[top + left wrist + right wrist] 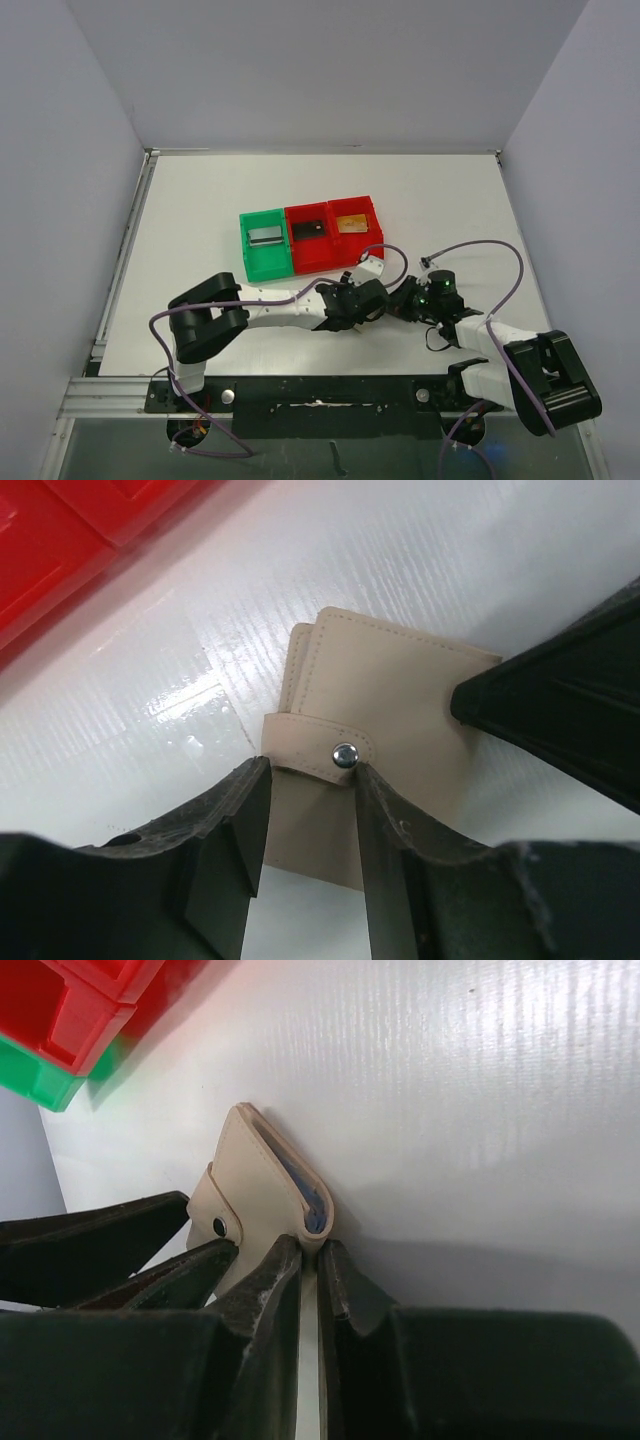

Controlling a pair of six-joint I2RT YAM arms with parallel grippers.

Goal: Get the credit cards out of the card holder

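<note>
The tan card holder (400, 690) stands folded on the white table with its snap tab (343, 752) fastened. My left gripper (310, 770) is part open, its fingertips either side of the tab and touching the holder. My right gripper (310, 1245) is shut on the holder's (260, 1190) folded edge, where light-blue lining shows. In the top view both grippers (368, 298) (400, 298) meet in front of the bins and hide the holder. A silver card (265, 236), a black card (309, 228) and a gold card (350, 224) each lie in a separate bin.
A green bin (270, 266) and two red bins (316, 260) (368, 212) stand in a row just behind the grippers. The red bins also show in the left wrist view (60, 530) and the right wrist view (70, 1010). Grey walls surround the table.
</note>
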